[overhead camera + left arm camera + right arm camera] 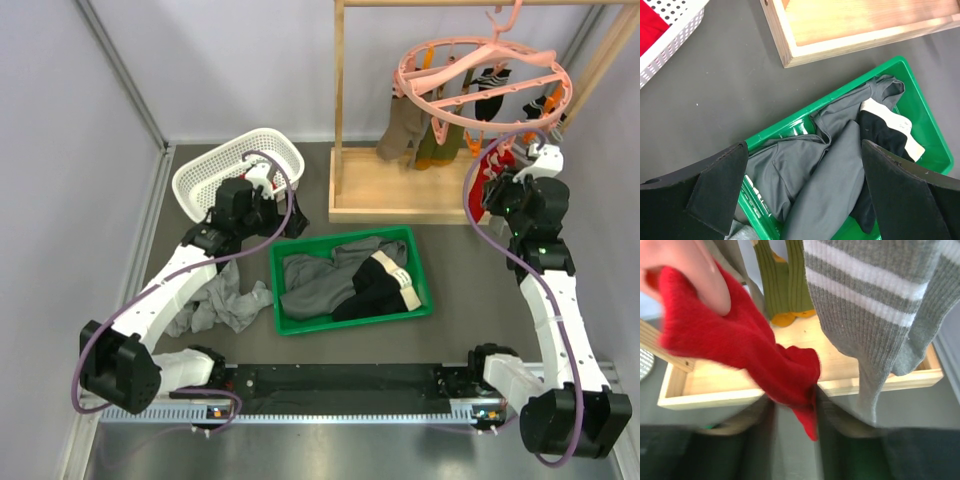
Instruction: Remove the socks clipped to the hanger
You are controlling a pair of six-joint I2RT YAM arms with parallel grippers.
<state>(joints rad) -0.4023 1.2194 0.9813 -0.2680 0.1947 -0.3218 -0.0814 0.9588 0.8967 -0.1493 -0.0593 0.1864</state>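
Socks (440, 135) of mixed colours hang clipped under the round pink plastic hanger (480, 85), which hooks onto the light wooden rack (340, 100) at the far right of the table. Only the overhead view takes in the whole ring. The right wrist view shows the fabric up close: a red sock (740, 350), a grey sock with white stripes (865, 315) and an olive ribbed pair (782, 280).

The right gripper (795, 412) has its blurred jaws half closed either side of the red sock's lower tip, but whether they pinch it cannot be told. The left gripper (804, 150) is spread wide and holds nothing. It hangs over a green plastic tray (850, 82) of grey and black garments (840, 170).
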